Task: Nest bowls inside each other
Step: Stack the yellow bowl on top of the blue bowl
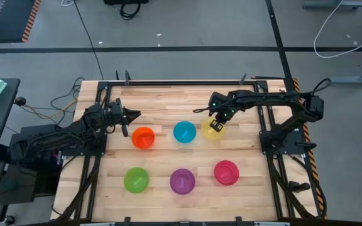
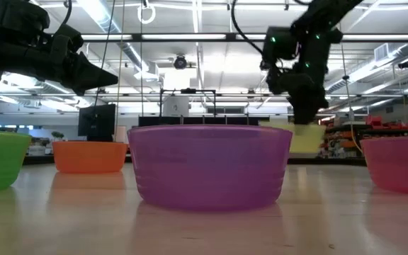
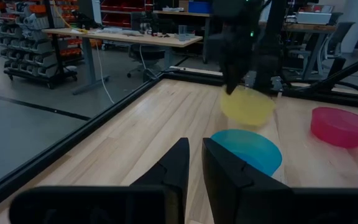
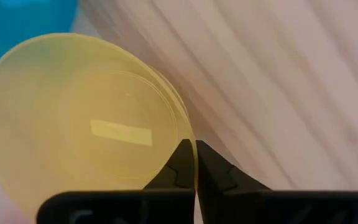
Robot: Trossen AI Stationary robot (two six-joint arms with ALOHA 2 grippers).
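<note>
Six small round bowls show in the high view. Orange (image 1: pixel 143 137) and blue (image 1: pixel 184 132) rest on their bases in the far row. Green (image 1: pixel 136 179), purple (image 1: pixel 182 181) and pink-red (image 1: pixel 226 172) rest in the near row. My right gripper (image 1: pixel 218 124) is shut on the yellow bowl (image 1: pixel 212 130), just right of the blue one. My left gripper (image 1: pixel 132 115) hangs slightly open above the table, far-left of the orange bowl, touching nothing. My right gripper pinches the yellow bowl's rim (image 4: pixel 188 140) on its far-right side, one finger inside the bowl and one outside. The fingers come from above, pointing down. The bowl (image 3: pixel 247 106) hangs tilted below them, lifted clear of the table.
Black frame rails (image 1: pixel 266 129) run along the table's left, right and far sides. Bare wood (image 1: pixel 168 100) lies between the far row and the far rail. In the low view the purple bowl (image 2: pixel 210 166) stands close in front and hides the blue one.
</note>
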